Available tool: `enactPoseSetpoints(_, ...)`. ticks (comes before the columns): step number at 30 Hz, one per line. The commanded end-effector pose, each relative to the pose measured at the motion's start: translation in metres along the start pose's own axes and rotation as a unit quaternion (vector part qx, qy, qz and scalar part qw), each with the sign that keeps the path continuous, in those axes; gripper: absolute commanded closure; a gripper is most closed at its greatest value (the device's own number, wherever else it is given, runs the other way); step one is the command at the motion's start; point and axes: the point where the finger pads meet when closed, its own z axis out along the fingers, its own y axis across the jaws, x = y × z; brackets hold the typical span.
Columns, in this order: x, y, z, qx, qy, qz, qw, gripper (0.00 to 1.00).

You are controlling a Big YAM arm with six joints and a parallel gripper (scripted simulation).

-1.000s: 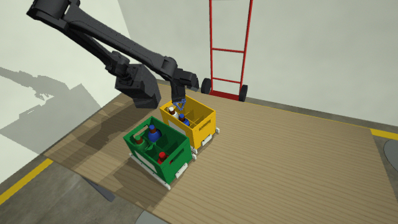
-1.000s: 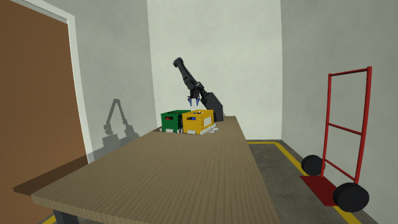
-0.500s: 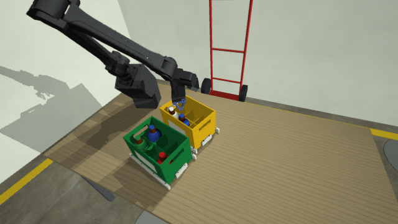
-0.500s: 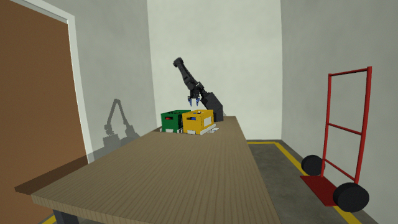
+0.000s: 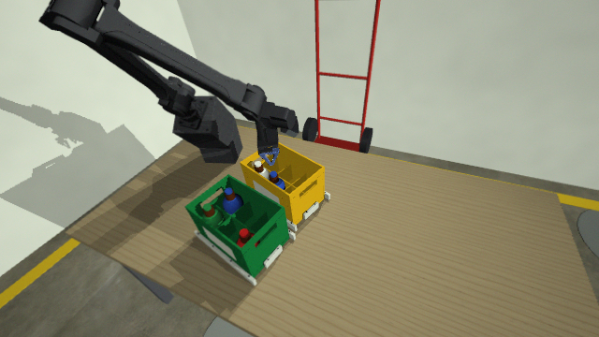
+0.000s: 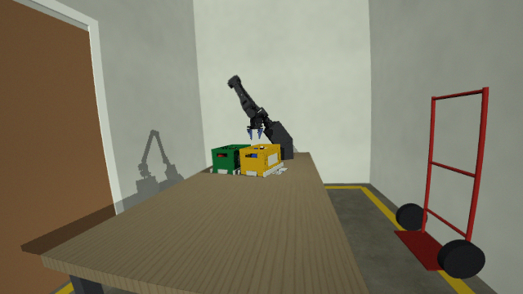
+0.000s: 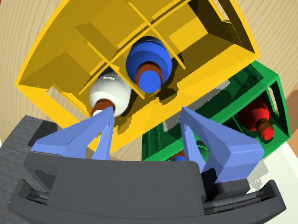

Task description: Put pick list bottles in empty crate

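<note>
Overhead, my gripper (image 5: 270, 156) (image 6: 255, 134) (image 7: 147, 112) is hovering with jaws parted, nothing between them, above the yellow crate (image 5: 306, 198) (image 6: 251, 167) (image 7: 47, 102) toward the tabletop's robot-end edge. Inside, a white bottle (image 5: 258, 169) (image 7: 111, 89) and a blue bottle (image 5: 276, 179) (image 7: 148, 60) are standing upright. I'm judging them rigid, smooth, possibly slippery, and favoring a straight-down neck hold, keeping clear of the crate walls.

No visible change from earlier pictures to now.
</note>
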Motion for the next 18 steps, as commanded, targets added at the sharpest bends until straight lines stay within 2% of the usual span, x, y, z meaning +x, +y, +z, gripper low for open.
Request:
enactPoseSetpoints(1, -0.003, 0.024, -0.004, -0.005, 0.006, -0.011, 1.000, 0.39)
enactPoseSetpoints(8, -0.029, 0.043, -0.024, 0.002, -0.008, 0.000, 1.000, 0.39)
enactPoseSetpoints(18, -0.044, 0.079, -0.039, 0.001, -0.010, 0.001, 1.000, 0.39)
